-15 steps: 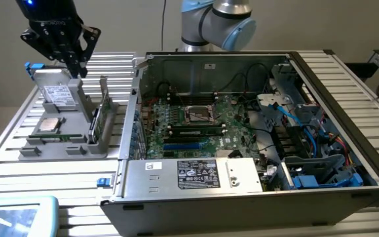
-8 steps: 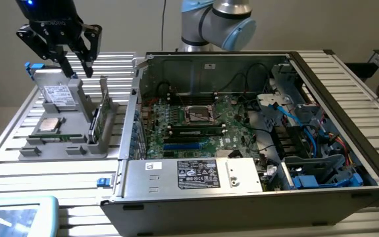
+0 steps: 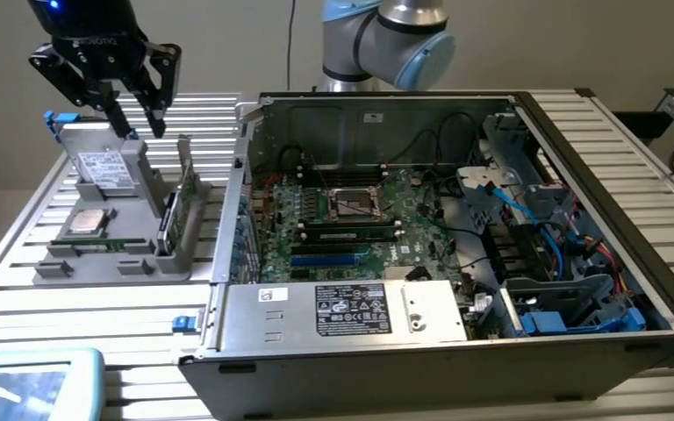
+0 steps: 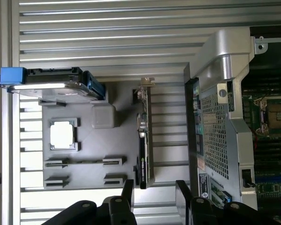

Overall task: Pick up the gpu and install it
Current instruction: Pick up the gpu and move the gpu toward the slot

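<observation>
The tool (image 3: 141, 129) hangs released and empty above the near half of the grey holder (image 3: 80, 263) – its jaws stand apart with nothing between them. The gpu (image 3: 172, 221) is well below it, standing on edge in a slot along the holder's side nearest the case (image 3: 234, 219), toward the exterior view's right of the tool.

In the wrist view the gpu (image 4: 144, 140) shows as a thin line, its long axis parallel to the case (image 4: 215, 131) wall, its bracket at the end by the drive (image 4: 51, 86). That line runs toward the gap between the fingers (image 4: 128, 192), nearer one than the other.

Room, as I judge it: open above the gpu's top edge, tighter on the case side – a narrow strip of table (image 4: 171, 154) separates them. The CPU (image 4: 63, 135) lies well apart on the other side.
</observation>
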Motion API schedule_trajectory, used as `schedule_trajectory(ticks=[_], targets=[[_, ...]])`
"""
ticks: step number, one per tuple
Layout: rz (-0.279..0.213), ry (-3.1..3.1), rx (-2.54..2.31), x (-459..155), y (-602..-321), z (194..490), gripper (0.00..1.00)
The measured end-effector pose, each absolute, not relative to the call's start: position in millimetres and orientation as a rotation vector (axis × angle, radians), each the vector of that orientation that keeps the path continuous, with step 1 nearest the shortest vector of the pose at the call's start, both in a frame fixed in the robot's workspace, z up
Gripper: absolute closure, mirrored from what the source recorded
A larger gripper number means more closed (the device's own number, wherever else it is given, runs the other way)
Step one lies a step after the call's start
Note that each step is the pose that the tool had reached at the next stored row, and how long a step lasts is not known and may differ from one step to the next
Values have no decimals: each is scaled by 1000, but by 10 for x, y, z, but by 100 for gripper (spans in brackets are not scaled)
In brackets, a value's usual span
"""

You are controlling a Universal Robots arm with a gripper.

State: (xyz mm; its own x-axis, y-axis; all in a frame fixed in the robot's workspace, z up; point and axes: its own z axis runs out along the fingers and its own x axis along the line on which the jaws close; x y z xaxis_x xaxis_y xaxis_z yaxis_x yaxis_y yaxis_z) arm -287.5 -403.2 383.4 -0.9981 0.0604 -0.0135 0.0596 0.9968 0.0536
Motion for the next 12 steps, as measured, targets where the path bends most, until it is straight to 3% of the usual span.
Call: schedule_trajectory(ticks=[12], targets=[[83, 3124, 94, -2875, -4032, 3799, 52]])
